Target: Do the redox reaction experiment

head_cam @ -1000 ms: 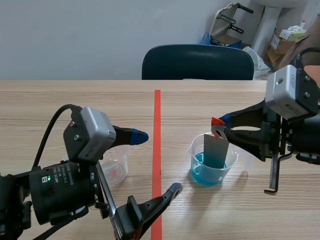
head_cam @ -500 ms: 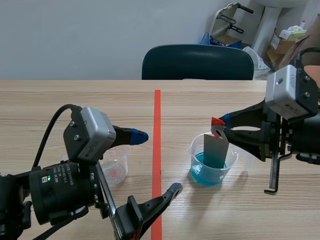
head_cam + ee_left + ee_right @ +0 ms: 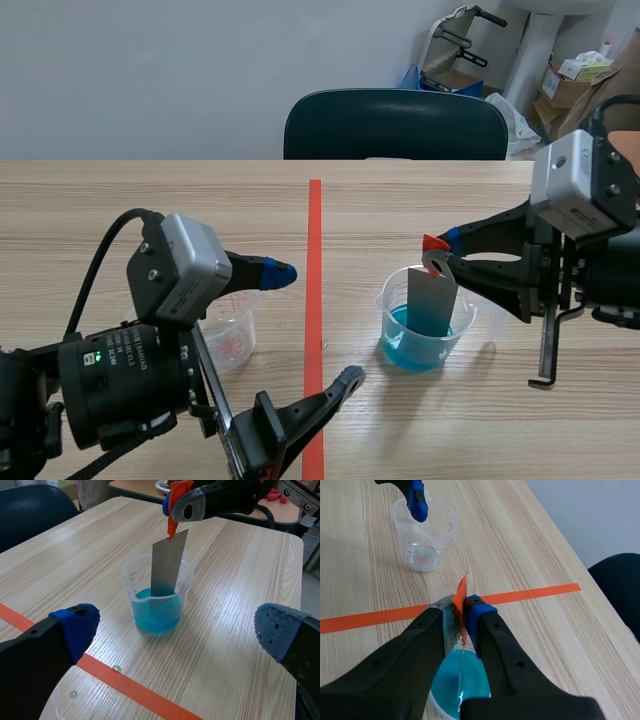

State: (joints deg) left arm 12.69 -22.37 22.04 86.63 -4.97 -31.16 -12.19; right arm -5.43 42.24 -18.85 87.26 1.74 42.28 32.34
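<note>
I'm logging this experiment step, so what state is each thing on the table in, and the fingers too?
Right cup: upright, partly filled with blue liquid.
Metal strip: upright, held at its top, lower end dipped in the liquid.
Left cup: upright, only a pinkish trace inside.
Left fingers: open, empty.
Right fingers: shut on the metal strip.

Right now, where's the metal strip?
In the scene view the metal strip hangs right of the tape line, gripped by the right gripper, lower end in the blue liquid of the beaker.
</note>
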